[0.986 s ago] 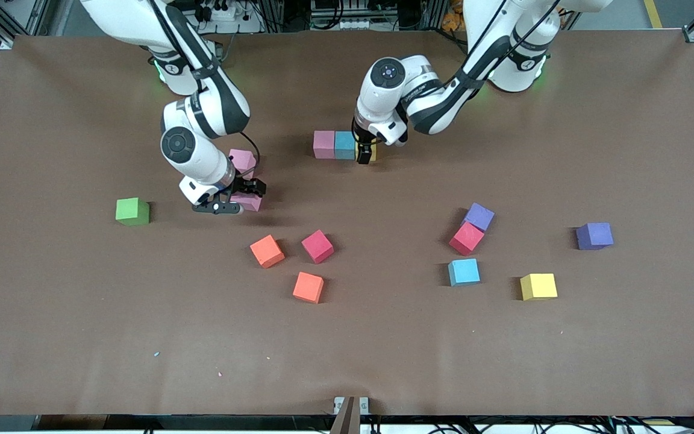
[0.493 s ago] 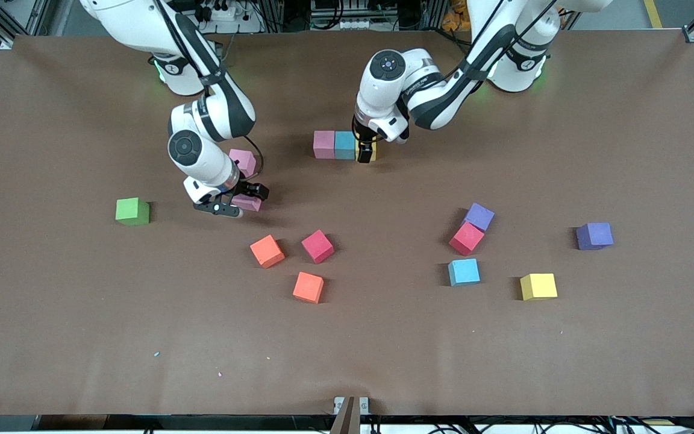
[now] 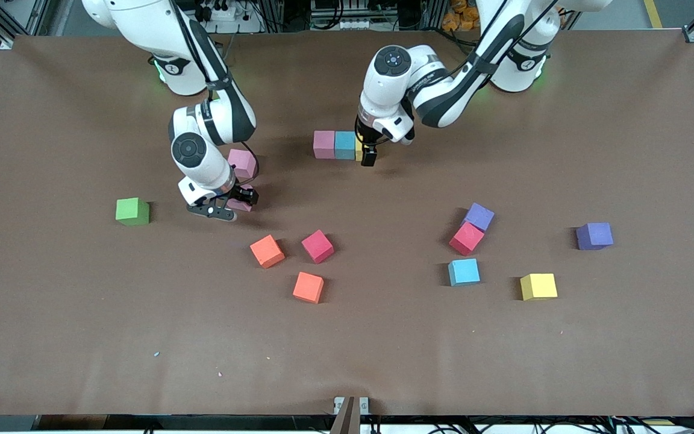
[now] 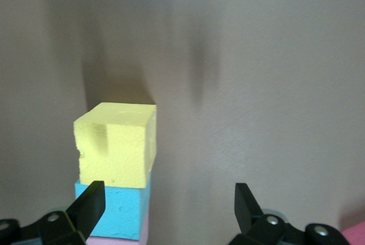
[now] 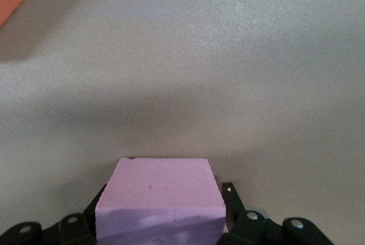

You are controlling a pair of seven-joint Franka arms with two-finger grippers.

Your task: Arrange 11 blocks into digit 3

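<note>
My right hand (image 3: 231, 205) is closing around a pink block (image 5: 159, 202) on the table (image 3: 383, 349), while my left hand (image 4: 168, 208) hangs released just beside the yellow block (image 4: 117, 145).

The right gripper (image 3: 230, 206) is held low at the table by a steeply bent arm, its fingers (image 5: 232, 198) still open on both sides of a pink block (image 5: 159, 205) — no grip is shown yet. The left gripper (image 3: 368, 155) is held well above the table — fingers (image 4: 88, 206) spread wide, nothing between them.
</note>
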